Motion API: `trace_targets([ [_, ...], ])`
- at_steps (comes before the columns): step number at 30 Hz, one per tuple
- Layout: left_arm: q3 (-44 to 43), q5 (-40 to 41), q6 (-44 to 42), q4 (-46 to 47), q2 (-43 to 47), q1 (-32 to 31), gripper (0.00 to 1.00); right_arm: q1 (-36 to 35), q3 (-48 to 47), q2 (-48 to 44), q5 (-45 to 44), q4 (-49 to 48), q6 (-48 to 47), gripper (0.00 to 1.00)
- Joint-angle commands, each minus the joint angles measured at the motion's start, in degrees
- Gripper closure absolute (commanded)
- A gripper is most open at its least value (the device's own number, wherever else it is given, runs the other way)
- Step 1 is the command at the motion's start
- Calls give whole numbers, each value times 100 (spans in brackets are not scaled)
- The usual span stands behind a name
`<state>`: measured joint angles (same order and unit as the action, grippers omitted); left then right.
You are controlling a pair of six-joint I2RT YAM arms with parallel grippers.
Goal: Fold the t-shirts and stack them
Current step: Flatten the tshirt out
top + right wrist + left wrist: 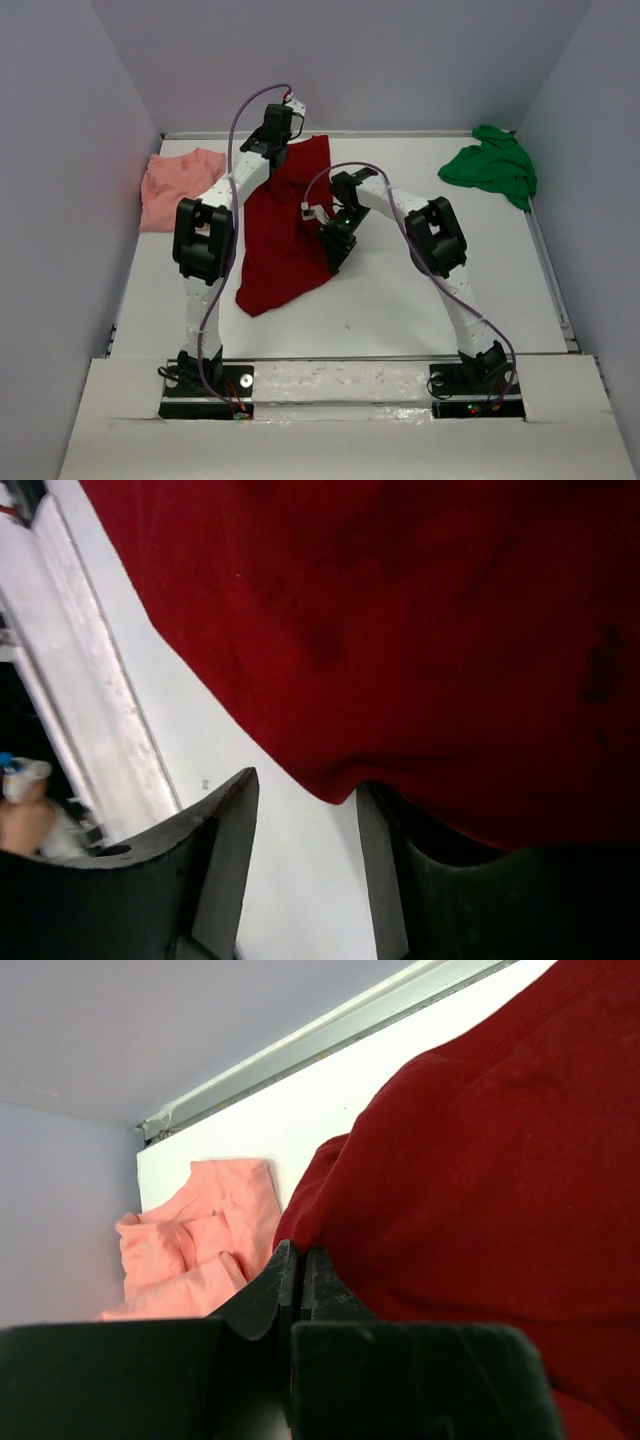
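Note:
The dark red t-shirt (285,240) lies stretched from the table's far edge toward the middle. My left gripper (283,125) is shut on its far edge, with the cloth (480,1160) bunched against the closed jaws (298,1260). My right gripper (333,262) sits at the shirt's right edge, near its lower end. Its jaws (305,785) stand apart, and the red hem (400,630) drapes over the right finger (385,880). The salmon-pink t-shirt (175,185) (200,1240) lies crumpled at the far left. The green t-shirt (492,165) is heaped at the far right.
Grey walls close in the white table (420,290) on three sides. A metal rail (330,1035) runs along the back edge. A raised white strip (90,710) borders the near edge by the arm bases.

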<state>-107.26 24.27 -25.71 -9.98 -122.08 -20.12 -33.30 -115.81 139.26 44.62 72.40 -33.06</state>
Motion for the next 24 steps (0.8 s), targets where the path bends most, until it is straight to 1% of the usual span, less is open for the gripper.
trace_targets([
  [1, 109, 95, -74, 172, 545, 34, 100, -80, 76, 374, -384, -498, 18, 70],
  [3, 127, 69, -74, 172, 571, 34, 100, -133, 146, 374, -576, -630, 115, 86],
  [5, 162, 60, -57, 172, 580, 34, 100, -133, 199, 382, -795, -727, 203, 100],
  [8, 188, 51, -48, 172, 598, 52, 100, -133, 243, 374, -1094, -815, 300, 100],
  [9, 206, 43, -48, 154, 633, 43, 100, -133, 330, 269, -1522, -963, 396, 100],
  [10, 214, 43, -39, 145, 633, 52, 100, -133, 331, 199, -1527, -1043, 431, 100],
  [11, 215, 43, -48, 145, 659, 43, 100, -133, 392, 111, -1909, -1148, 484, 100],
  [13, 197, 34, -39, 102, 721, 43, 100, -133, 524, -134, -2246, -1333, 563, 100],
  [14, 197, 34, -48, 84, 747, 52, 100, -133, 550, -214, -2613, -1412, 616, 100],
  [15, 188, 34, -48, 49, 747, 43, 100, -133, 568, -294, -2616, -1474, 669, 100],
  [18, 267, 95, -30, -74, 852, 52, 100, -81, 568, -531, -3361, -1606, 783, 100],
  [24, 908, 166, -48, -188, 1292, 70, 100, 96, 586, -813, -3934, -1668, 1011, 100],
])
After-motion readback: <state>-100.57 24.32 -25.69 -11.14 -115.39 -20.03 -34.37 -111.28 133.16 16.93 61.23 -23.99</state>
